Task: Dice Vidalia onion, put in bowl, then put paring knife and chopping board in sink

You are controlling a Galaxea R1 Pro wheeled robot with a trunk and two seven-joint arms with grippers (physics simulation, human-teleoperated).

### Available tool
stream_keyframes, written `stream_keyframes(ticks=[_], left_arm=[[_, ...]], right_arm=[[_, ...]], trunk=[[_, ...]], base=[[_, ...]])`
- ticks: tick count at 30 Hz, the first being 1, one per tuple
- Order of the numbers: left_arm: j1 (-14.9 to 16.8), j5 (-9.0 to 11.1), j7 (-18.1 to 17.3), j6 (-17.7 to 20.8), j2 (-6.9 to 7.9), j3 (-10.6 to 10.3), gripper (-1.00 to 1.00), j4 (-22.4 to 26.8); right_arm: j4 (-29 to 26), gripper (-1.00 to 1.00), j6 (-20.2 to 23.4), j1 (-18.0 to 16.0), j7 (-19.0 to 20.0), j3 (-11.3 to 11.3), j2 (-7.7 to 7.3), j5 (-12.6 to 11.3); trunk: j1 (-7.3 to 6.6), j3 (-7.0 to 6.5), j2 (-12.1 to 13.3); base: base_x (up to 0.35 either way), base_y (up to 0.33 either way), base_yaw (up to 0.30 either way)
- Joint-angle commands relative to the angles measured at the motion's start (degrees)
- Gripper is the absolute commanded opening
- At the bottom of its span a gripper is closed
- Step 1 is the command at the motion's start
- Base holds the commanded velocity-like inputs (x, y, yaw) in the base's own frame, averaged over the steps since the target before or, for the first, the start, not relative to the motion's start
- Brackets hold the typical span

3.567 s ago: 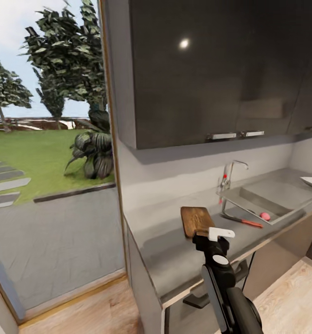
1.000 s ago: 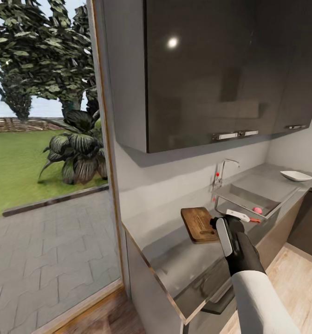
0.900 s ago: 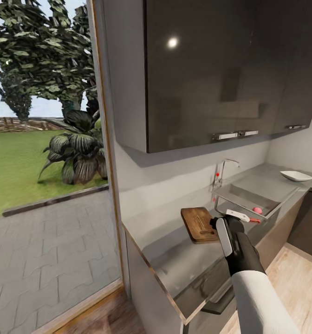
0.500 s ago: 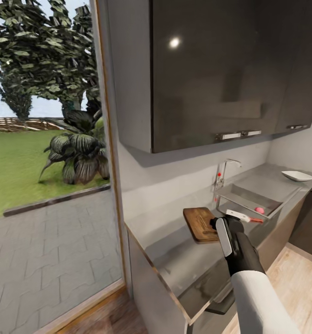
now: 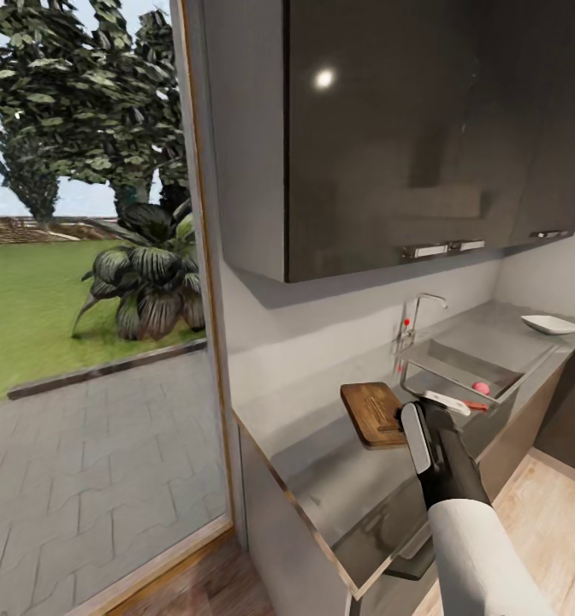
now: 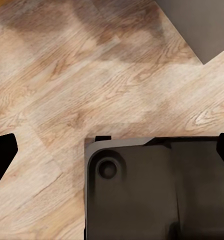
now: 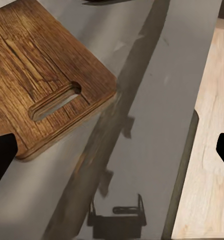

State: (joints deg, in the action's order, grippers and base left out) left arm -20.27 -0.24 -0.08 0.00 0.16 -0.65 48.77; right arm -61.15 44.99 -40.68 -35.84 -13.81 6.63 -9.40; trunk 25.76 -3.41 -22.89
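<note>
With its fingers spread and empty, bring the right gripper [image 5: 441, 402] over the chopping board [image 5: 375, 414] at its 3 o'clock, then level the jaws around the slotted end [image 7: 54, 101] before closing.

Right gripper [image 5: 437, 404] above chopping board [image 5: 372, 412]

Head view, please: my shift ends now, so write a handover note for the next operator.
Left gripper: open, over the floor.
Right gripper: open, above the chopping board, at its slot end.
The board lies bare on the countertop. A small pink ball, likely the onion, sits in the sink. The paring knife shows by the sink's front edge; the bowl stands beyond.
Done: nothing visibly. Left: seemingly everything.
</note>
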Motion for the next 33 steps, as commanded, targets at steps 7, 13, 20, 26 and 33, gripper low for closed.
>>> stream_keyframes(ticks=[7,13,20,26,33], left_arm=[[-0.03,-0.02,-0.04,0.0,0.02,-0.05,1.0,-0.37],[-0.03,-0.02,-0.07,0.0,-0.03,-0.12,1.0,-0.7],[0.0,-0.02,-0.03,0.0,-0.07,-0.22,1.0,-1.59],[0.01,-0.02,-0.02,0.0,-0.07,-0.22,1.0,-1.65],[-0.01,-0.11,-0.04,0.0,-0.07,-0.3,1.0,-1.66]], right_arm=[[-0.04,1.0,0.01,-0.02,-1.47,-0.03,0.05,-0.67],[-0.1,1.0,0.01,-0.02,-1.51,0.01,0.13,-0.78],[-0.11,1.0,0.01,-0.02,-1.51,-1.05,-0.07,-0.79],[-0.11,1.0,0.02,-0.02,-1.51,-3.93,-0.03,-0.79],[-0.11,1.0,0.01,-0.02,-1.51,-4.32,0.18,-0.79]], trunk=[[0.02,0.01,-0.03],[0.02,0.01,-0.03],[0.02,0.13,-0.03],[0.02,0.6,-0.03],[0.02,1.22,-0.03]], base=[[0.006,0.016,0.0],[0.052,0.076,0.0],[0.008,0.01,0.0],[0.001,0.0,0.0],[0.089,0.065,0.0]])
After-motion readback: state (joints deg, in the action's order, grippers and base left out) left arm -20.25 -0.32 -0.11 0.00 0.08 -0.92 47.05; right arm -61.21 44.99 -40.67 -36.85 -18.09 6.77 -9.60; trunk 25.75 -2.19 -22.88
